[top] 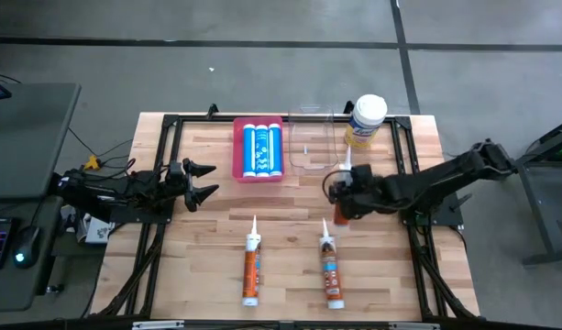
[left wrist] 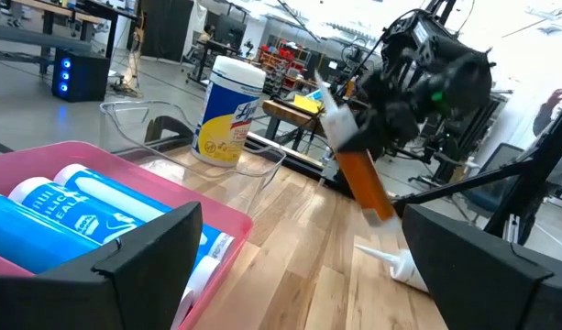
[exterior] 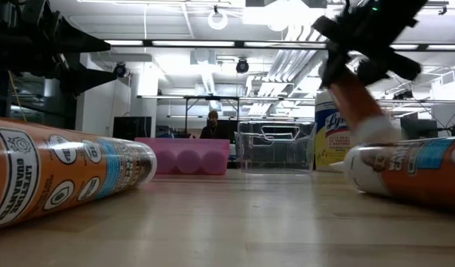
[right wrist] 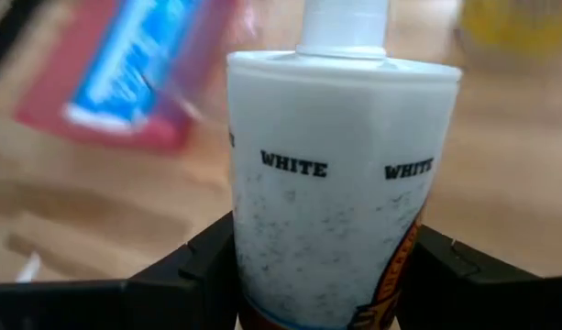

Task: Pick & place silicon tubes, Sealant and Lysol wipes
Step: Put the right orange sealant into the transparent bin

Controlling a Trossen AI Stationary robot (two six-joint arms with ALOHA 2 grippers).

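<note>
Orange cartridge [top: 341,216]: clamped between right gripper [top: 340,195] jaws, tilted.
Risk: slipping out; nozzle clipping clear container [top: 310,139] ahead.
Left gripper [top: 205,181]: open, idle.

Bright, even ceiling light [exterior: 220,18] — soft shadows, blurred background behind the sharp white cartridge [right wrist: 340,183]

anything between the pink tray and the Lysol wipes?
Yes: the clear plastic container stands between the pink tray and the Lysol wipes, seen in the high view.

left arm: extended high over the table's left edge, left gripper [top: 207,181] spread open.
right arm: reached in from the right, right gripper [top: 343,195] clamped on a load.
</note>
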